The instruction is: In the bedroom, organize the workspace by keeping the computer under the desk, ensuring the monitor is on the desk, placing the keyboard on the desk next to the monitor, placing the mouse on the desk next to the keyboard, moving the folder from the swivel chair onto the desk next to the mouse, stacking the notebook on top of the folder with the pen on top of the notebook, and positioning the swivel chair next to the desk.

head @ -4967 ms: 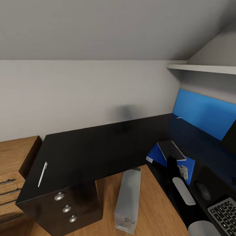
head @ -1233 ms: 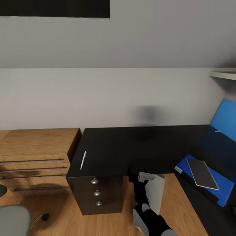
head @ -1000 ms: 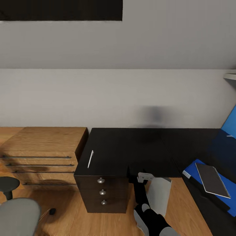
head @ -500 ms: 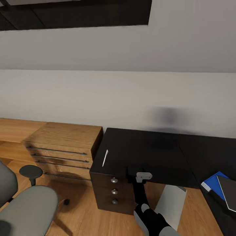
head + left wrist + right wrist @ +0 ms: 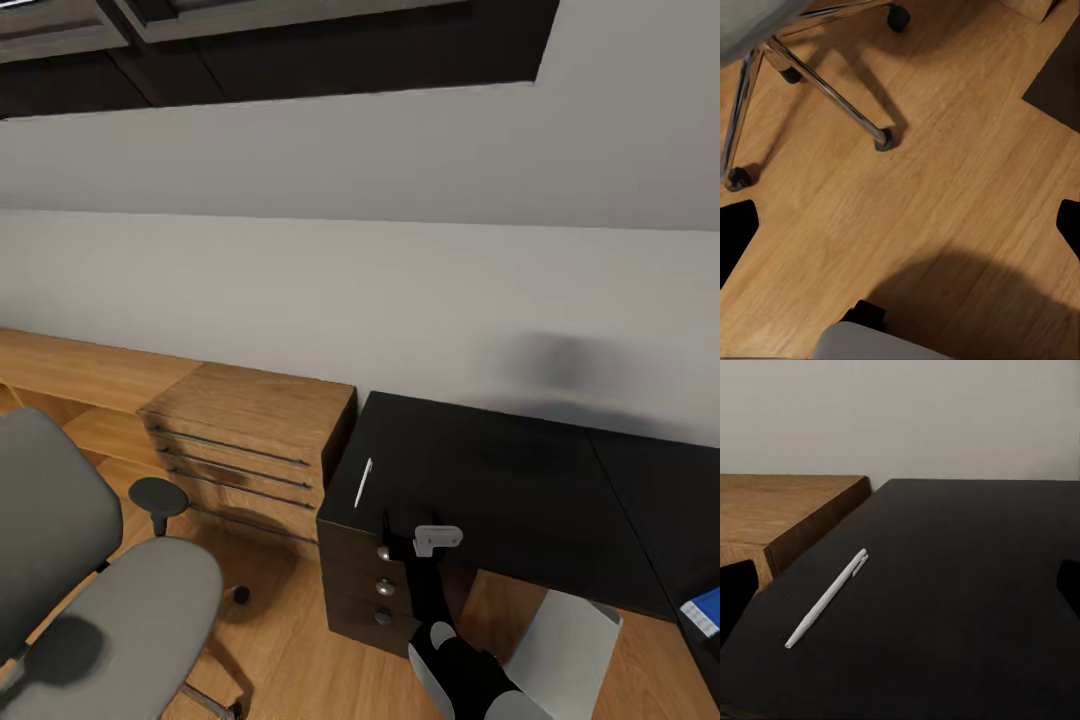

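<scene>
Glossy black worktop point(image 5: 500, 480) against pale wall, with thin white stick pen point(image 5: 363, 482) near its outer edge above the drawers. Right hand point(image 5: 420, 538) just short, fingers spread, holding nothing. Best lowered squarely across the pen's middle before closing.

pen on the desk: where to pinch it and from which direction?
Probably mid-shaft, from straight above. The pen lies flat on the desk near its end by the wooden chest, so nothing fits beneath it. Set the fingers across its thin length; the right gripper is already close.
</scene>
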Robot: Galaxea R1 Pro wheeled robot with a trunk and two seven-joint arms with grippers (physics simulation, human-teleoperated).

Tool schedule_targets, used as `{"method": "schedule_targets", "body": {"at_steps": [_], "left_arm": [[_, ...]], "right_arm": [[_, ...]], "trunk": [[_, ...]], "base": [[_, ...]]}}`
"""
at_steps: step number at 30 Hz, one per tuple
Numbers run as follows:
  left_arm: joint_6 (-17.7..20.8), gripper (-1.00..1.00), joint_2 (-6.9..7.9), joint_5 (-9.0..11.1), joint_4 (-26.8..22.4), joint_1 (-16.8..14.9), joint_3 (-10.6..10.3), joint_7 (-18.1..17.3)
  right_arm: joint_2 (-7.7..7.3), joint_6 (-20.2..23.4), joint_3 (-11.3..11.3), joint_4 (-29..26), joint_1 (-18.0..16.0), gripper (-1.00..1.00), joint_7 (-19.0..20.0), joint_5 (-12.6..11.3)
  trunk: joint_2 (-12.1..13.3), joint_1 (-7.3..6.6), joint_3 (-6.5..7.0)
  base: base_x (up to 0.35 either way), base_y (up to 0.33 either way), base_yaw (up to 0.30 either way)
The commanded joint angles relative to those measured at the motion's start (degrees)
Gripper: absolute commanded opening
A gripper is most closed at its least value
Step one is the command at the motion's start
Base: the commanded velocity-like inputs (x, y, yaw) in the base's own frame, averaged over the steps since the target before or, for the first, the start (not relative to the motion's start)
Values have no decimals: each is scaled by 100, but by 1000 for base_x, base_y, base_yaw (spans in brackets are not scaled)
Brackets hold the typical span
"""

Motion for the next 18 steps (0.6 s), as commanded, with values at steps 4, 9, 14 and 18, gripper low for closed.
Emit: {"method": "schedule_targets", "body": {"at_steps": [4, 9, 14, 18], "left_arm": [[-17, 100, 3, 25, 1, -5, -49, 43], [-17, 100, 3, 25, 0, -5, -56, 44], [-23, 100, 3, 15, -2, -5, -57, 44], [-31, 100, -1, 4, -7, -5, -56, 41]], "right_arm": [[0, -32, 31, -6, -7, 100, -147, -50], [0, -35, 31, -9, -7, 100, -227, -45], [0, -36, 32, -20, -7, 100, -245, -22], [0, -23, 32, -26, -9, 100, -248, 135]], "trunk": [[-5, 1, -6], [-5, 1, -6], [-5, 1, -6], [-5, 1, -6]], "base": [[0, 0, 299], [0, 0, 264], [0, 0, 83], [0, 0, 16]]}}
